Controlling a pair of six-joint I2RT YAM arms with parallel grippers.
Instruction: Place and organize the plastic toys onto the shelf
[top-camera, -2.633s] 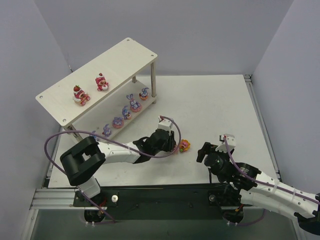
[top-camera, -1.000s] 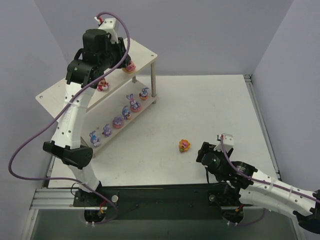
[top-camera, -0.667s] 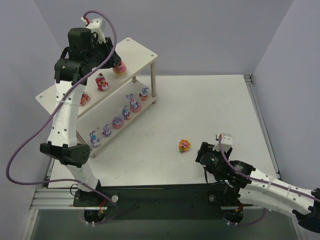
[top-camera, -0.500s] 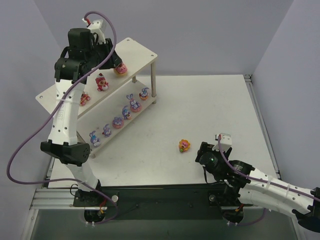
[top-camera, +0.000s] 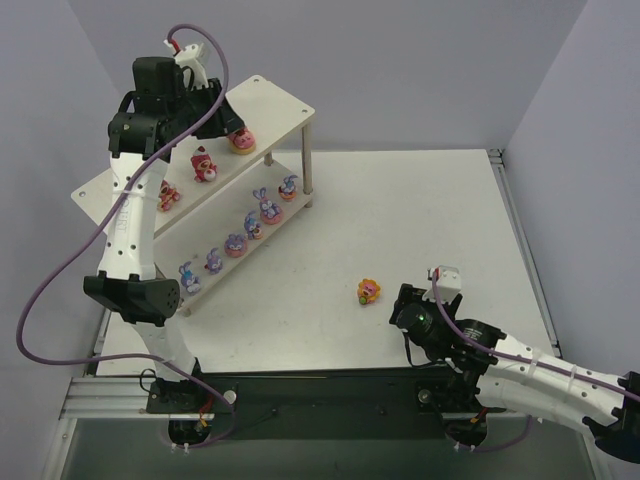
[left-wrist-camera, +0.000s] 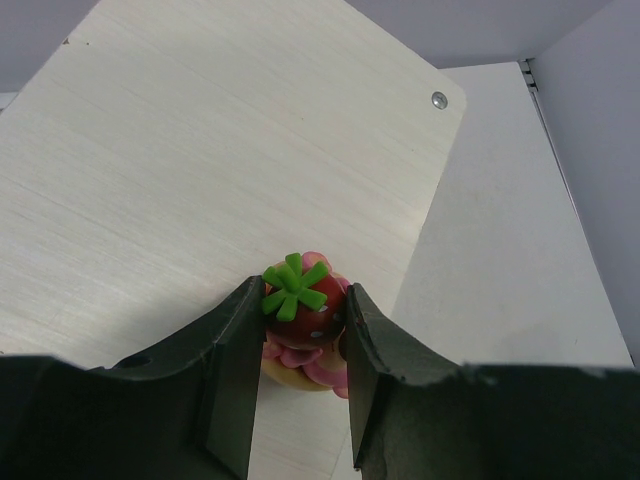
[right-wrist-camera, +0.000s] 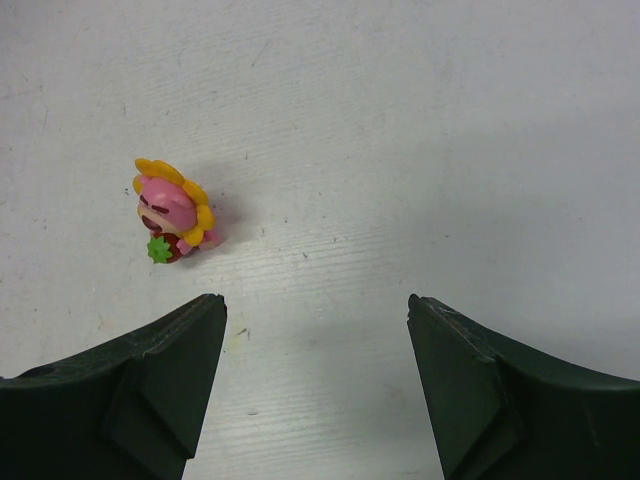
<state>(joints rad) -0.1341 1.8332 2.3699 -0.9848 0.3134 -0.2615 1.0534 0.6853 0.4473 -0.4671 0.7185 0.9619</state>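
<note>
While its fingers press together on a strawberry-topped toy (left-wrist-camera: 300, 318), the left hand (left-wrist-camera: 300, 298) hangs over the top board of the shelf (left-wrist-camera: 200, 150), near the board's rounded corner; whether the toy's base touches the wood I cannot tell. Beside the hand two bears (top-camera: 203, 165) stand on that board, and purple bunnies (top-camera: 262, 210) line the lower board beneath. The right hand (right-wrist-camera: 315, 310), fingers apart, hovers low over the tabletop (right-wrist-camera: 450, 120), with an orange-yellow flower figure (right-wrist-camera: 172, 212) just ahead of one finger, untouched.
</note>
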